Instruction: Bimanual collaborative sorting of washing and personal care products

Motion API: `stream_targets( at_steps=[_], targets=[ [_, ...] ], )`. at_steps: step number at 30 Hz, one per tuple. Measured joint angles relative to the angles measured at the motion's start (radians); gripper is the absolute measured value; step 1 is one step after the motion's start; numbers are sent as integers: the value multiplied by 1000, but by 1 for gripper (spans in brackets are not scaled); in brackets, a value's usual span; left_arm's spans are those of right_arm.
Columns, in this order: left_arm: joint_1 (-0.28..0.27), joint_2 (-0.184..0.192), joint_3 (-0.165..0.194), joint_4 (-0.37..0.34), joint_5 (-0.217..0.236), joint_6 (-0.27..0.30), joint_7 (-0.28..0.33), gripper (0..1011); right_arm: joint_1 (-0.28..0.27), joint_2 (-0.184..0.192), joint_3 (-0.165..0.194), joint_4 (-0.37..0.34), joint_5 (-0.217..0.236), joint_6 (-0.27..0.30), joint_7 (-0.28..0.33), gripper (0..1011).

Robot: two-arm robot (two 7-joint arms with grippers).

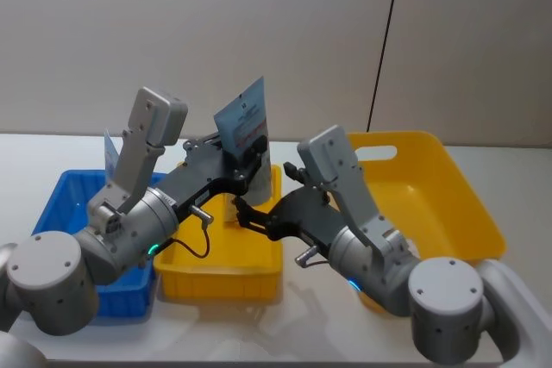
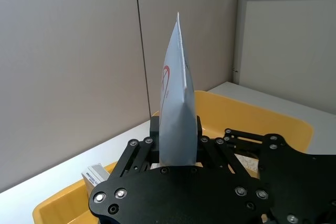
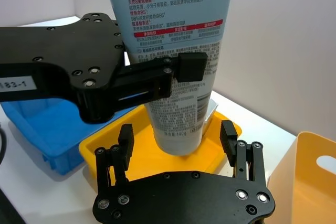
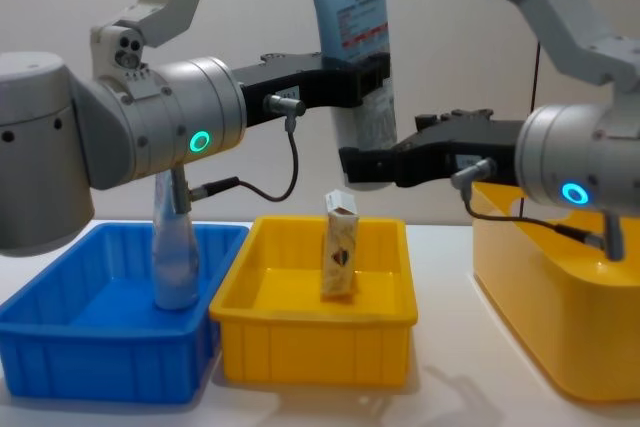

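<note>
- My left end effector (image 4: pixel 375 82) grips the tube (image 4: pixel 357 67) upright, above the yellow tray (image 4: pixel 310 352).
- My right end effector (image 3: pixel 178 140), spread wide, is at its 4 o'clock.
- Handover step, I judge; next: right clamps, left releases.

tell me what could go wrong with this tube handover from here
The left end effector pinches the pale blue tube around the middle of its body, so it could tip or slip. The right end effector is open around the cap end; closing off-centre might knock the tube loose. If dropped, it would likely hit the carton standing in the yellow tray below.
</note>
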Motion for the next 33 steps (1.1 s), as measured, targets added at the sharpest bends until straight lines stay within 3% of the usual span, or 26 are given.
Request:
stream_targets(
  at_steps=[21,33],
  targets=[
    [0,0,0,0,0,0,0,280,95,-72,-18,157,-19,-22,-18,1004],
    [0,0,0,0,0,0,0,278,120,-96,-18,202,-20,-24,-29,694]
  ],
)
